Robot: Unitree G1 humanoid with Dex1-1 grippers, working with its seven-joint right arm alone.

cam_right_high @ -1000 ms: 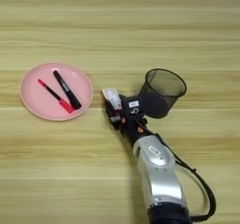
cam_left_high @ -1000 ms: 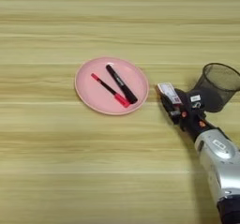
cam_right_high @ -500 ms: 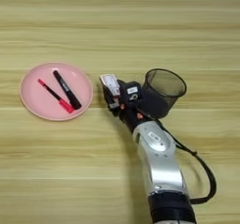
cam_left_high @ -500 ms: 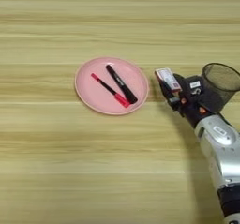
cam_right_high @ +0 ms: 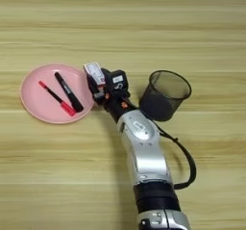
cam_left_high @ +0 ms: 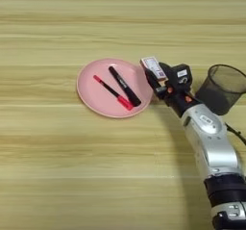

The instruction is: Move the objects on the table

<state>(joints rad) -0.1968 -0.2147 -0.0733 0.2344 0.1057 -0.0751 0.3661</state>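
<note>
My right gripper (cam_left_high: 154,75) is shut on the small white-and-red box (cam_left_high: 152,65), holding it just above the right rim of the round pink plate (cam_left_high: 98,101). The same box (cam_right_high: 95,72) shows in the right eye view at the plate's right edge (cam_right_high: 33,106). On the plate lie a thin red pen (cam_left_high: 113,93) and a black marker (cam_left_high: 124,85), side by side and slanted. The black wire-mesh cup (cam_left_high: 222,88) stands upright on the table (cam_left_high: 72,176) to the right of the gripper.
My silver forearm (cam_left_high: 209,137) runs from the bottom right up to the gripper. A black cable (cam_right_high: 185,161) loops beside the forearm. The wood surface stretches wide to the left and at the back.
My gripper has carried the box leftward and further back, from beside the mesh cup to the plate's right rim. Pen, marker, plate and cup have stayed put.
</note>
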